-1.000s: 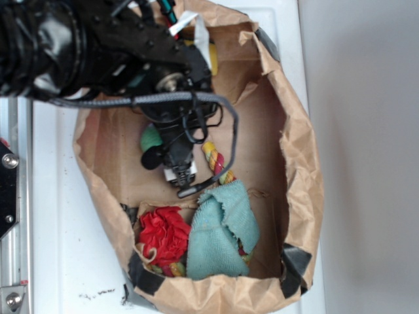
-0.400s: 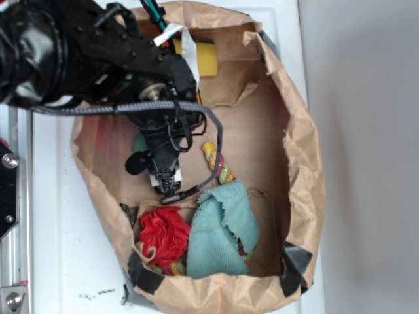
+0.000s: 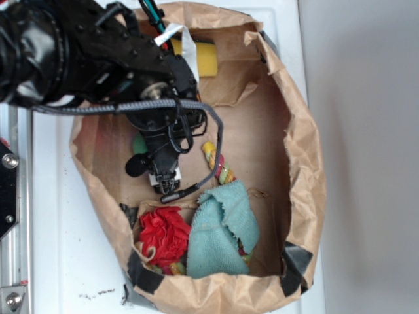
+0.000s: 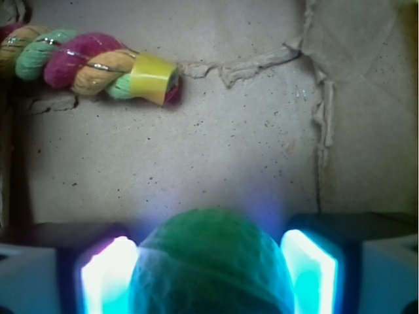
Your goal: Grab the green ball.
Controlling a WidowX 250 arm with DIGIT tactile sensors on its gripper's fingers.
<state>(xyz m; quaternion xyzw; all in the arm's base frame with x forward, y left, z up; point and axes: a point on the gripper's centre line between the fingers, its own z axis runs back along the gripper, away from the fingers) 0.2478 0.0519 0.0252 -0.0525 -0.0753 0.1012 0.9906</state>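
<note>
Exterior view: the black robot arm (image 3: pixel 85 52) reaches from the upper left down into a brown paper bag (image 3: pixel 308 163) that lies open on a white surface (image 3: pixel 52 248). The gripper (image 3: pixel 163 180) points toward the bag floor, and only a sliver of the green ball (image 3: pixel 139 143) shows at the left edge of the wrist, the rest being covered by the arm. Farther along the floor lie a twisted multicoloured rope toy (image 3: pixel 218 163), a teal cloth (image 3: pixel 222 229) and a red ruffled ball (image 3: pixel 163 235); a yellow sponge (image 3: pixel 206 59) sits against the far wall of the bag. From this view the finger opening cannot be judged. Wrist view: the green ball (image 4: pixel 213 261) fills the lower centre and sits directly between the two lit fingers (image 4: pixel 105 275), which stand close on either side of it, the left one appearing to touch and the right one separated by at most a thin dark gap. The rope toy (image 4: pixel 85 62) lies well apart at upper left on the cardboard floor (image 4: pixel 229 150). Progress, as a judgement: approach and alignment look complete and the fingers bracket the ball, but whether they are already clamped on it cannot be told; firm closure and lifting remain.
</note>
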